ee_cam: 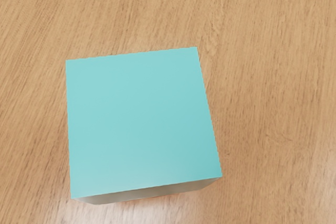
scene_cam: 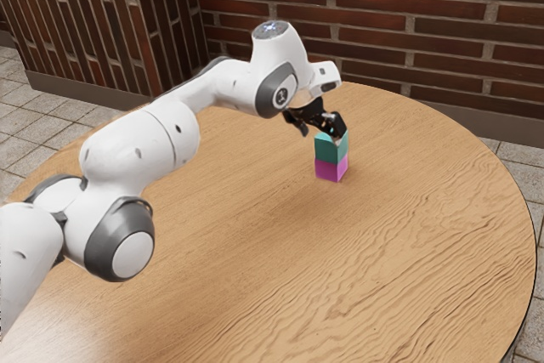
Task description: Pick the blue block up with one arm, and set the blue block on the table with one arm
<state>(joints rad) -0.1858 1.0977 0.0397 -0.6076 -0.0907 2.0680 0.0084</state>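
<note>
Currently the white Franka arm (scene_cam: 140,149) is entering from the lower left of the exterior view and reaching up and across toward the upper centre, where its black two-finger gripper (scene_cam: 322,133) is pointing downward with its fingers standing apart, grasping nothing. Just right of the frame's centre, the teal-blue block (scene_cam: 330,149) is resting on top of the magenta block (scene_cam: 329,169), the two forming a small upright stack, and the magenta one is sitting directly on the round wood-grain table (scene_cam: 255,252). One finger is overlapping the upper edge of the teal-blue block in the exterior view; whether it is touching is hard to tell. Under the hand, the wrist view is showing the block's flat turquoise top face, with one shaded side peeking out below that face. Behind the table, a red-brown brick wall (scene_cam: 408,27) is spanning the upper part of the exterior view, and pale floor tiles (scene_cam: 25,125) are showing at the left edge
</note>
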